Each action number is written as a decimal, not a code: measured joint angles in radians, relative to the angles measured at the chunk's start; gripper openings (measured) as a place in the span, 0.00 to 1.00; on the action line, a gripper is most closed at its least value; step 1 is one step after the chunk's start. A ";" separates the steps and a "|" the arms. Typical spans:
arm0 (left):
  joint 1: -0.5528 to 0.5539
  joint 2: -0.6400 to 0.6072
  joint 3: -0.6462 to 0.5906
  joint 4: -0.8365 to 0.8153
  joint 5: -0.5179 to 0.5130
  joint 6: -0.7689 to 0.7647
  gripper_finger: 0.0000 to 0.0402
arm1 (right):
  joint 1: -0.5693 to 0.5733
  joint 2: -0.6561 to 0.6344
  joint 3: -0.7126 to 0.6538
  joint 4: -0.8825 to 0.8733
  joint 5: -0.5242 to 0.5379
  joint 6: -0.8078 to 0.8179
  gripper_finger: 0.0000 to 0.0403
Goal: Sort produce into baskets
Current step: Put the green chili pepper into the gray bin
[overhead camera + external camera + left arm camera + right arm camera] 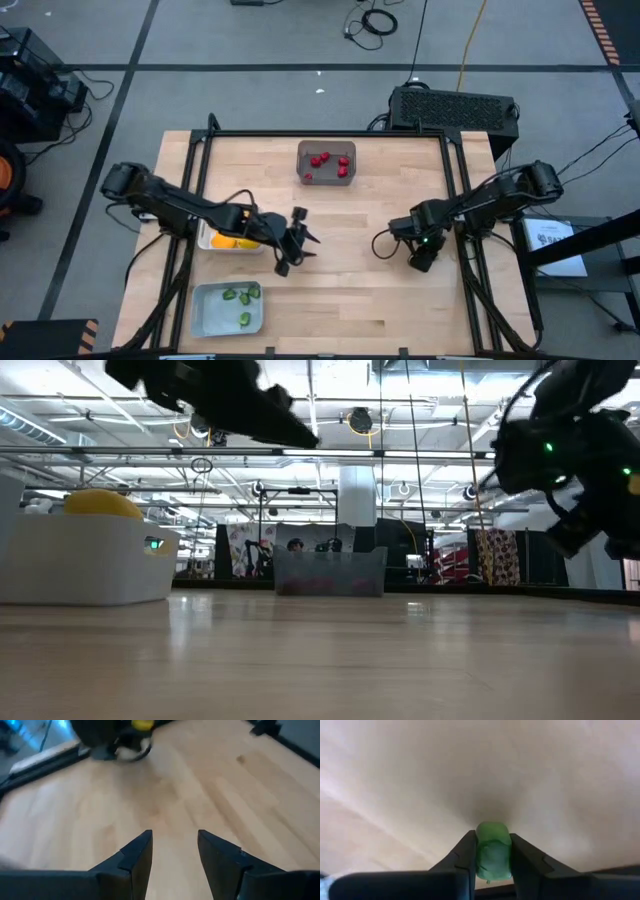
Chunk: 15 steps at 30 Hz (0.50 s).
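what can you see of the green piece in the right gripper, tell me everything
The green piece is small, rounded and blocky, pale translucent green with a slightly waxy, plastic look and a faint seam across its middle. It sits between the two dark fingers of the right gripper, which press on its two sides. It is close over the bare wooden table; whether it touches the wood cannot be told. In the high view the gripper hides it.
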<state>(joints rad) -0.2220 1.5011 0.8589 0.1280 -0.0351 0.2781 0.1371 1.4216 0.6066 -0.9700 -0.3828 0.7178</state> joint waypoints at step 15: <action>-0.001 -0.417 0.001 -0.555 -0.203 -0.362 0.41 | 0.039 0.002 0.182 0.939 0.119 -0.346 0.21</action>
<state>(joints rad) -0.2226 1.0836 0.8597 -0.4268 -0.2382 -0.0841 0.1759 1.4236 0.7883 -0.0308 -0.2637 0.3722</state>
